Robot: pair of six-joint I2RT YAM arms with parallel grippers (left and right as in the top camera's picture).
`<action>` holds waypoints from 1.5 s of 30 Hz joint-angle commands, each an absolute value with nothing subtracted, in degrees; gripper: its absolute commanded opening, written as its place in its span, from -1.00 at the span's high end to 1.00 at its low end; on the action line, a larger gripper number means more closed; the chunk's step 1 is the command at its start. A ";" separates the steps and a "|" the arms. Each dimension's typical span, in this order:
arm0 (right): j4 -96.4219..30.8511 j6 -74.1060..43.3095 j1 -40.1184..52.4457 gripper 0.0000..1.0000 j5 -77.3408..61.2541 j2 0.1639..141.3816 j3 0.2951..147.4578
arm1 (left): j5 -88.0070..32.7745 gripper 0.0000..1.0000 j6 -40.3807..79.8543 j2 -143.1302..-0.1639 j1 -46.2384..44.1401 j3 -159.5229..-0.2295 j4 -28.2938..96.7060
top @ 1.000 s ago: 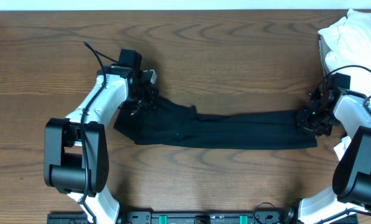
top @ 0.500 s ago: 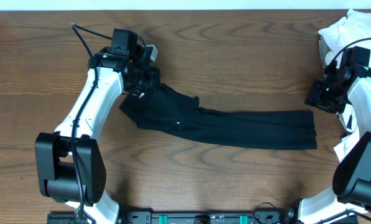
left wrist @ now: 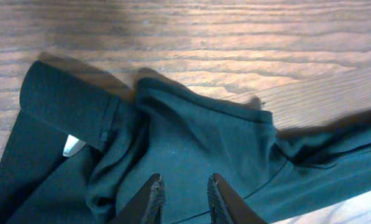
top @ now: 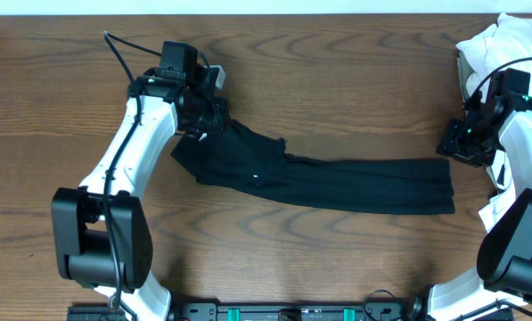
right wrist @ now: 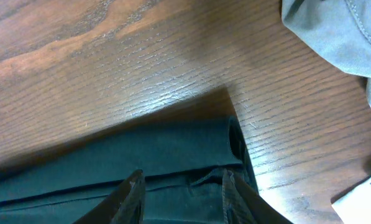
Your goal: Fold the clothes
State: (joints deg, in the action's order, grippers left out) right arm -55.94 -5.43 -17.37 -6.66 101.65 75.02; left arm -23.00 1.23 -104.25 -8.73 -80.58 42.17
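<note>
Both grippers are standing open and empty over the trousers, probably running 9-to-3: left gripper at 9, right gripper at 3.

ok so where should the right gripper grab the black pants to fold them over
Grip the black pants at the leg hems, their free flat end just below the right gripper, which hangs open. Come straight down from above and pinch the stacked layers. This is a judgement from how they lie.

White clothes pile cut by overhead edge, left tool tips in view
</note>
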 commanded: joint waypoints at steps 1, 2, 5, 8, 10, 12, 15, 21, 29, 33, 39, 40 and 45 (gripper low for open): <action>-56.18 -5.08 -17.67 0.22 -7.09 100.73 75.31 | -21.89 0.47 -0.03 -107.33 -8.93 -80.36 42.33; -56.21 -5.08 -17.65 0.22 -7.09 100.73 75.31 | -21.89 0.47 -0.03 -107.98 -9.04 -80.36 42.35; -56.21 -5.08 -17.65 0.22 -7.09 100.73 75.31 | -21.85 0.48 -0.03 -109.86 -9.26 -80.36 42.30; -56.31 -5.08 -17.65 0.22 -7.09 100.73 75.31 | -21.85 0.48 -0.21 -111.66 -9.26 -80.36 42.33; -56.40 -5.08 -17.65 0.21 -7.09 100.73 75.31 | -21.85 0.48 -0.21 -112.49 -9.28 -80.36 42.39; -56.40 -5.08 -17.67 0.21 -7.09 100.73 75.31 | -21.87 0.49 -0.21 -112.73 -9.37 -80.36 42.57; -56.36 -5.08 -17.67 0.21 -7.07 100.73 75.31 | -22.11 0.50 -0.21 -112.73 -9.61 -80.36 42.76; -56.38 -5.08 -17.67 0.21 -7.05 100.73 75.31 | -22.90 0.57 -0.93 -112.55 -9.63 -80.60 42.33; -56.40 -5.08 -17.65 0.21 -7.07 100.73 75.31 | -22.37 0.22 -1.10 -111.02 -8.43 -82.41 41.87; -56.55 -5.08 -17.65 0.21 -7.07 100.73 75.31 | -19.62 0.20 -1.52 -111.22 -8.47 -82.15 41.63; -56.77 -5.08 -17.65 0.21 -7.07 100.73 75.31 | -18.52 0.19 -1.52 -111.22 -8.49 -81.97 40.40; -56.82 -5.08 -17.65 0.20 -7.07 100.73 75.31 | -18.52 0.20 -1.52 -111.22 -8.49 -81.97 40.36; -56.80 -5.08 -17.65 0.21 -7.07 100.73 75.31 | -18.57 0.19 -1.52 -111.24 -8.49 -81.95 40.38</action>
State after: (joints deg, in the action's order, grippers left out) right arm -56.62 -5.43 -17.37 -6.66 101.65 75.02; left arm -19.40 -0.49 -112.31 -8.73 -80.84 40.40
